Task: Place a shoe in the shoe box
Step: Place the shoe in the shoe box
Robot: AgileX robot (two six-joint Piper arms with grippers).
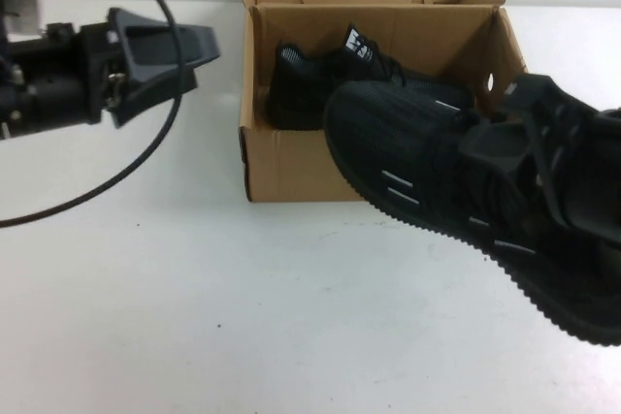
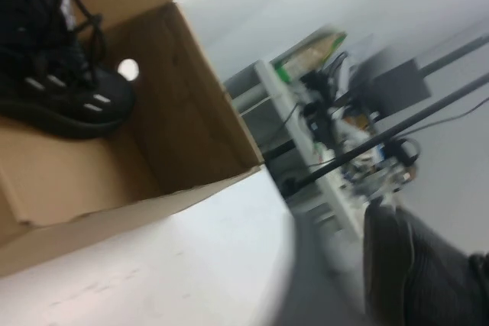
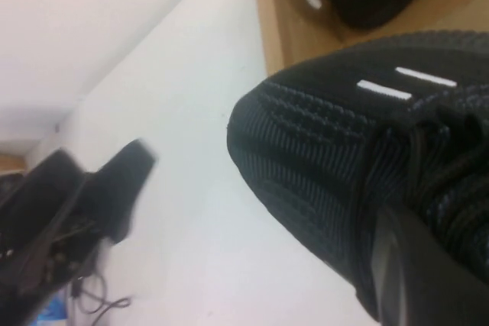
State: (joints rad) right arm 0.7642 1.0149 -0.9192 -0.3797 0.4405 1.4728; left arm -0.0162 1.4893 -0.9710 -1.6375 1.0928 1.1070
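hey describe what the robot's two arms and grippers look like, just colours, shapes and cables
The left gripper, left of the box, is matte black with broad wedge-shaped fingers on a chunky black arm; a thin black cable loops around it and a silver-grey block sits behind. The right gripper, at the right edge over the shoe, is black too, with flat plastic fingers.

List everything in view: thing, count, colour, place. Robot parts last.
shoe: one, black with silver-white dashes, held in the air by the right gripper, toe over the box's front middle.
second shoe: one, black, inside the box toward its left side.
shoe box: one, brown cardboard, open, on the table's far middle.
table: one, white, under everything.
cable: one, black, looping at the left arm.
left gripper: one, black, raised left of the box, holding nothing.
right gripper: one, black, at the right, clamped on the shoe's opening.
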